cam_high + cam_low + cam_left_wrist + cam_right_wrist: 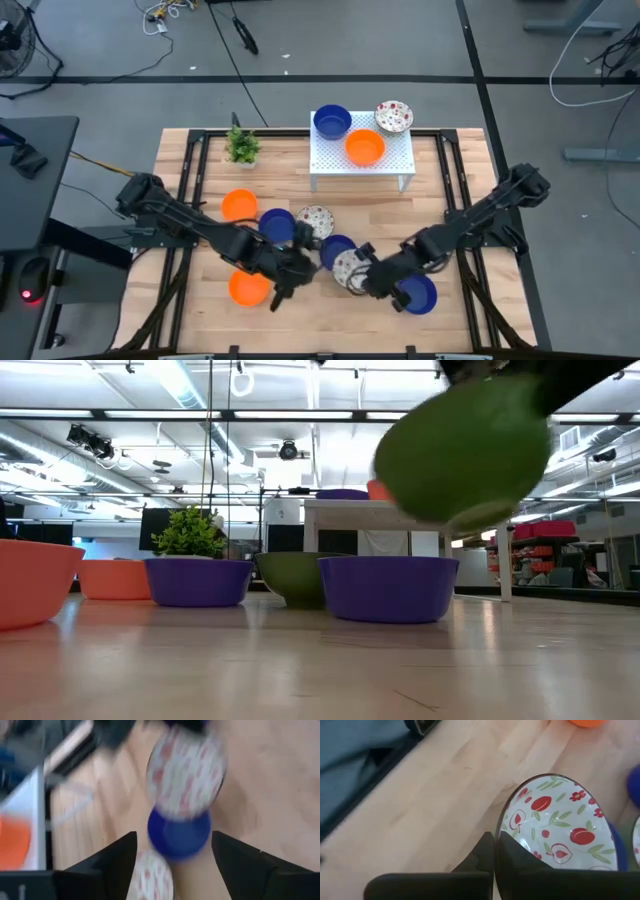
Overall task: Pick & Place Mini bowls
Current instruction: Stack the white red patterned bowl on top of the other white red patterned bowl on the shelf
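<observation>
Counter of pale wooden planks carries a white perforated rectangular stand at its far edge. Right hand, near the front edge, is clenched on the rim of a white shallow mini bowl with red fruit print, raised clear of the surface in the low view. Left hand sits just beside it, fingers spread, grasping nothing. Recommended: keep the bowl level, maintain rim pressure, and clear the neighbouring glossy blue bowl before travel.
</observation>
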